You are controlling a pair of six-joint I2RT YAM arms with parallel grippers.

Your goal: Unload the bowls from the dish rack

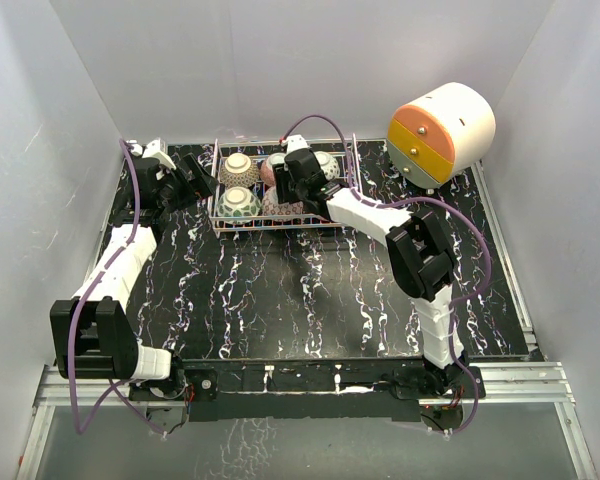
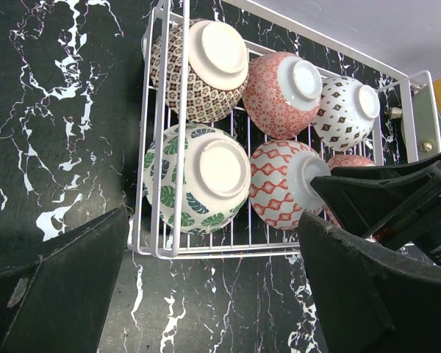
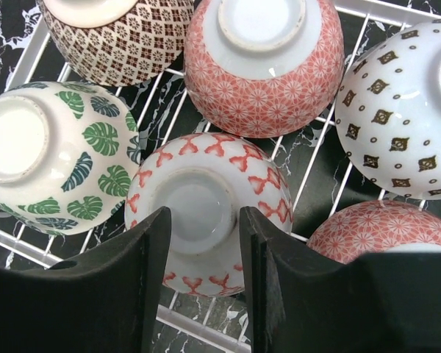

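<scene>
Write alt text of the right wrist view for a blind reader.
The right end effector has its black fingers on either side of the foot ring of an upturned red-and-white bowl in the dish rack. Around it sit a green-leaf bowl, a brown-lattice bowl, a red star-pattern bowl, a white diamond-dotted bowl and another red bowl.

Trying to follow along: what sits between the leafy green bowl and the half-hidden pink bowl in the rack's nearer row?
The upturned red zigzag bowl, the right gripper straddling its foot ring; clearest in the right wrist view.
</scene>
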